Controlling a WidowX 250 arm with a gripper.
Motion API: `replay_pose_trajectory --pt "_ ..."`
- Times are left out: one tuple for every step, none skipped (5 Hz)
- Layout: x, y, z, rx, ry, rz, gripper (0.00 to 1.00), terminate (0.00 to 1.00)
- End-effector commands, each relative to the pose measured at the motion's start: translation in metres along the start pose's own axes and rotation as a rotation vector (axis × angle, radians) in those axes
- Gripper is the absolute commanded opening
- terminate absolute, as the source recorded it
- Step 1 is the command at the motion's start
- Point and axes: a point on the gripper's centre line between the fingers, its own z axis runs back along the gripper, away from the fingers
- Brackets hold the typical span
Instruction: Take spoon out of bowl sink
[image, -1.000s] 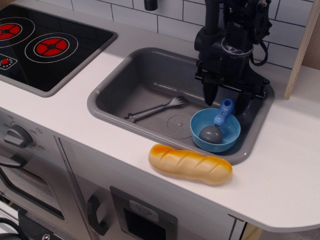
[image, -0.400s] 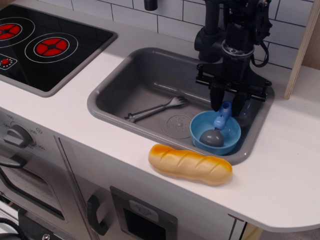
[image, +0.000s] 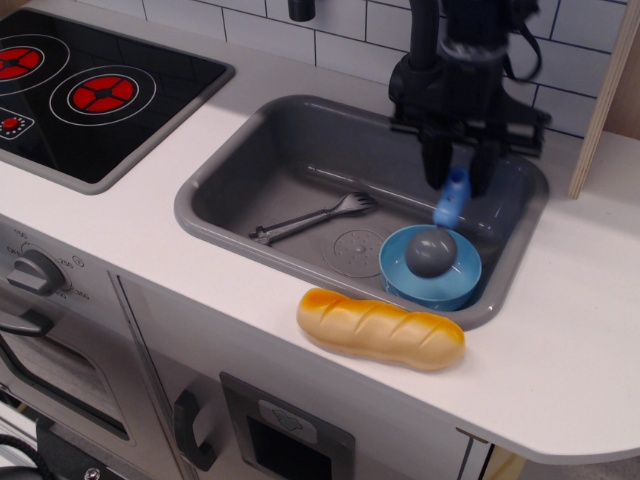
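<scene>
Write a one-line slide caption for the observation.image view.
Gripper lifts spoon by its handle above bowl in sink.

Above the sink (image: 215, 195) you have open room over its left and middle floor, broken only by the fork (image: 312, 218) lying flat near the drain mark. The right end is crowded: the gripper (image: 459, 178) pinches the spoon (image: 440, 228) over the bowl (image: 431, 266), close to the right wall. The bread loaf (image: 381, 328) blocks the front rim just below the bowl, and the black faucet (image: 301, 9) stands at the back edge
</scene>
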Motion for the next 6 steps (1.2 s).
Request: replay_pose_trajectory --pt "0.021 0.032 0.041 -0.002 -0.11 -0.039 0.0 0.0" --pt "0.022 0.05 0.037 -0.006 -0.071 -0.127 0.0 0.0" --pt "0.019 0.061 0.023 0.036 -0.061 -0.229 0.0 0.0" --pt "0.007 0.068 0.016 0.07 -0.05 -0.331 0.0 0.0" --pt "-0.009 0.07 0.003 0.075 -0.004 -0.373 0.0 0.0" --pt "-0.016 0.065 -0.005 0.083 0.023 -0.334 0.0 0.0"
